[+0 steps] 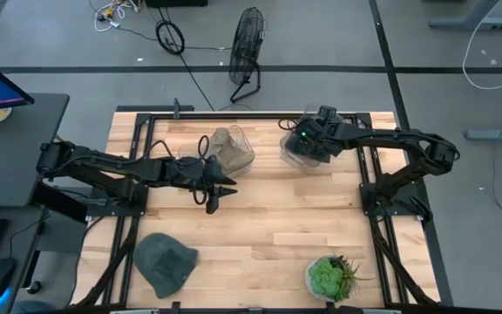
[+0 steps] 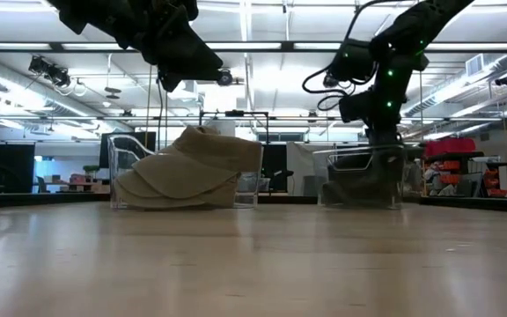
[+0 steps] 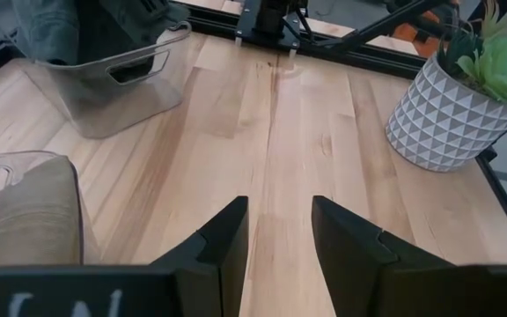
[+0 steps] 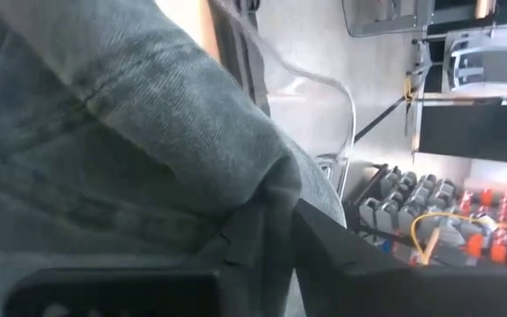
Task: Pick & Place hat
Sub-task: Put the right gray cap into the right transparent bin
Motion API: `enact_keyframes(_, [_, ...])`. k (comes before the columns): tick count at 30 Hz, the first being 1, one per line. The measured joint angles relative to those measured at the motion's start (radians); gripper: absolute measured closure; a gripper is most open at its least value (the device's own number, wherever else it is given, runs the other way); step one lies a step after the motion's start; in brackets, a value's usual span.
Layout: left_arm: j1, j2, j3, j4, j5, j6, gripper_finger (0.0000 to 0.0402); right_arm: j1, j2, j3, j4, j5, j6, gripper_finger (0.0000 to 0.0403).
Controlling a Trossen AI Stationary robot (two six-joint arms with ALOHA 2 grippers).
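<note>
Grey fabric fills my right wrist view: the right gripper (image 4: 275,231) has its fingers pinched on a fold of a grey hat (image 4: 104,132). From above, that gripper (image 1: 308,139) is over the right bin (image 1: 296,155) at the back of the table, so I read this as the place step, hat in the bin but not let go.

Left gripper (image 1: 212,199) hovers over bare wood mid-table, jaws apart, nothing between them. Just behind it, the left bin (image 1: 242,157) holds a tan hat (image 1: 227,148), part draped over the rim.

A second grey hat (image 1: 166,262) lies flat near the front-left corner, well apart from both arms. Plant (image 1: 328,277) at front right.

Next, my call: open the right jaws, lift straight up so fabric doesn't drag out. Then the left arm swings to the front hat; it lies limp, so pinch a raised fold.
</note>
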Motion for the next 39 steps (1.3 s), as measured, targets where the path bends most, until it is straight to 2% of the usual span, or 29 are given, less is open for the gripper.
enact_keyframes(5, [0.000, 0.000, 0.000, 0.000, 0.000, -0.047, 0.0271, 0.004, -0.003, 0.000, 0.003, 0.009, 0.043, 0.0296])
enact_keyframes(9, [0.000, 0.000, 0.000, -0.001, 0.000, -0.080, 0.0271, 0.037, -0.010, 0.038, -0.073, 0.013, 0.096, 0.0269])
enact_keyframes(16, [0.000, 0.000, 0.000, -0.002, 0.000, -0.081, 0.0271, 0.132, -0.014, 0.262, -0.481, 0.041, 0.390, 0.0258])
enact_keyframes(18, [0.000, 0.000, 0.000, -0.003, 0.000, -0.081, 0.0271, 0.151, -0.015, 0.323, -0.587, -0.014, 0.502, 0.0262])
enact_keyframes(20, [0.000, 0.000, 0.000, -0.003, 0.000, -0.081, 0.0271, 0.153, -0.015, 0.362, -0.675, -0.120, 0.622, 0.0271])
enact_keyframes(23, [0.000, 0.000, 0.000, -0.003, 0.000, -0.080, 0.0271, 0.143, -0.015, 0.364, -0.724, -0.252, 0.699, 0.0292])
enact_keyframes(26, [0.000, 0.000, 0.000, -0.005, 0.000, -0.080, 0.0271, 0.134, -0.015, 0.321, -0.726, -0.268, 0.723, 0.0326])
enact_keyframes(30, [0.000, 0.000, 0.000, -0.009, 0.000, -0.079, 0.0271, 0.124, -0.015, 0.240, -0.698, -0.325, 0.739, 0.0390])
enact_keyframes(39, [0.000, 0.000, 0.000, -0.017, 0.000, -0.040, 0.0271, 0.055, -0.015, 0.158, -0.532, -0.349, 0.705, 0.0399])
